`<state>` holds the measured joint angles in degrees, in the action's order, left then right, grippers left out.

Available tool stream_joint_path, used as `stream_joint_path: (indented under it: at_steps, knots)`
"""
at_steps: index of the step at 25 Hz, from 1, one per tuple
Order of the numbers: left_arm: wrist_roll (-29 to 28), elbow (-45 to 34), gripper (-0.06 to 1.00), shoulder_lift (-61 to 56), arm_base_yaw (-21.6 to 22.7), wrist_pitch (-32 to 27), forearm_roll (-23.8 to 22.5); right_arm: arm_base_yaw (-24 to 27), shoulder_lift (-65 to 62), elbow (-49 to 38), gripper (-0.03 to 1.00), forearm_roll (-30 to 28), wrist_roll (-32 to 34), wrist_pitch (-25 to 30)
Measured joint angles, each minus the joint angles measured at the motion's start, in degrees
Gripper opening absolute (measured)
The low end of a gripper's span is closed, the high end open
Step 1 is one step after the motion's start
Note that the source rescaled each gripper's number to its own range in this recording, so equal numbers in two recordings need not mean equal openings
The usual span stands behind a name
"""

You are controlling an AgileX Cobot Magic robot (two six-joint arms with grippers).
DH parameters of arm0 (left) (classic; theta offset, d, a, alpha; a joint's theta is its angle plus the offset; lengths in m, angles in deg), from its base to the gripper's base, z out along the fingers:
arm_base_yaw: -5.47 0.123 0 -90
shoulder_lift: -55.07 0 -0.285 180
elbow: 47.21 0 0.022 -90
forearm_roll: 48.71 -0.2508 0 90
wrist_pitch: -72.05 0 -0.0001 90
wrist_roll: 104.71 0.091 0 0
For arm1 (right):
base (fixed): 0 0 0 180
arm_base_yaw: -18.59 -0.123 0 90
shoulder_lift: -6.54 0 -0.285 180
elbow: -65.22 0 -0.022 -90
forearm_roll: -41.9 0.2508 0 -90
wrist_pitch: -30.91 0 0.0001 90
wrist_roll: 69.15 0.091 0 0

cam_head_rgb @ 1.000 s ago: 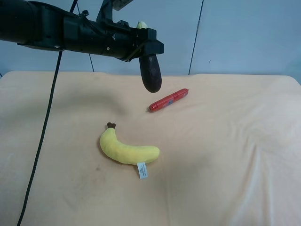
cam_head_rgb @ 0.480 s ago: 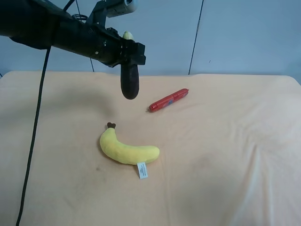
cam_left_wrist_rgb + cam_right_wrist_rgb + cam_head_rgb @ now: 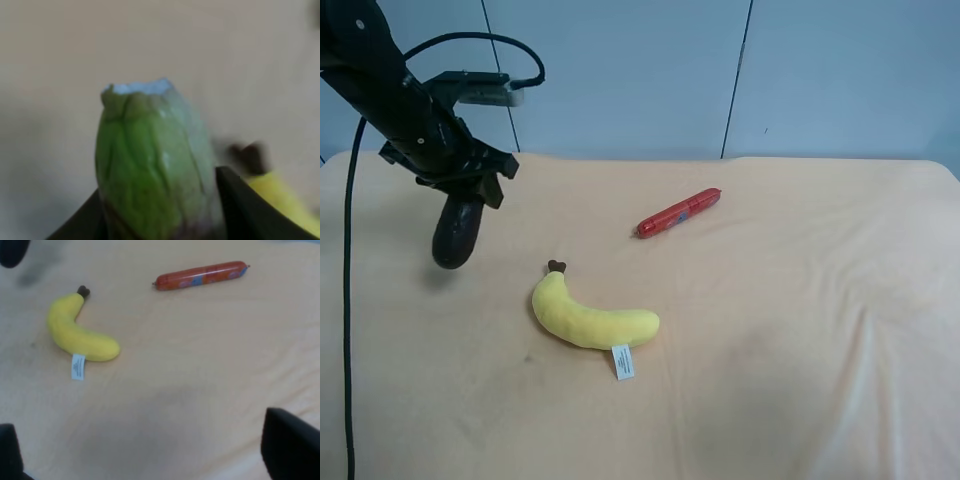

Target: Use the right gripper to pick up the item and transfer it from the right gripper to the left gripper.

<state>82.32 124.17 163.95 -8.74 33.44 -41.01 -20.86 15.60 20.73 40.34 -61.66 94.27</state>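
A dark purple eggplant (image 3: 455, 233) with a green cap (image 3: 152, 165) hangs upright in my left gripper (image 3: 462, 188), the arm at the exterior high view's left. The gripper is shut on its cap end, and the tip hangs just above the cloth. In the left wrist view the cap fills the gap between the dark fingers (image 3: 245, 205). My right gripper (image 3: 142, 440) is open and empty, above the cloth with its fingers (image 3: 290, 450) at the frame corners. The right arm is out of the exterior high view. The eggplant's tip shows in the right wrist view (image 3: 12, 250).
A yellow plush banana (image 3: 585, 315) with a white tag lies mid-table; it also shows in the right wrist view (image 3: 80, 335). A red sausage (image 3: 678, 212) lies further back and also shows in the right wrist view (image 3: 200, 275). A beige cloth (image 3: 800, 330) covers the table. A black cable (image 3: 350, 300) hangs at the left.
The left arm has swung from the middle of the exterior high view to its left and lowered, carrying the eggplant with it. Banana and sausage have not moved.
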Motion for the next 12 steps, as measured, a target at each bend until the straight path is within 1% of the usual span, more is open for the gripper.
stream_joint_path:
  at_steps: [1, 4, 11, 12]
  knots:
    - [-0.9, 0.0, 0.00, 0.0, 0.5, -1.1, -1.7, 0.0, 0.0, 0.0, 0.86, 0.0, 0.0, 0.0]
    - [-1.7, 0.0, 0.00, 0.0, 1.6, -2.9, -3.5, 0.0, 0.0, 0.0, 0.86, 0.0, 0.0, 0.0]
    - [-1.9, 0.0, 0.00, 0.0, 1.8, -3.2, -4.3, 0.0, 0.0, 0.0, 0.86, 0.1, -0.3, 0.0]
    - [-1.9, 0.0, 0.02, 0.0, 1.8, -3.3, -4.3, 0.0, 0.0, 0.0, 0.86, 0.1, -0.3, 0.0]
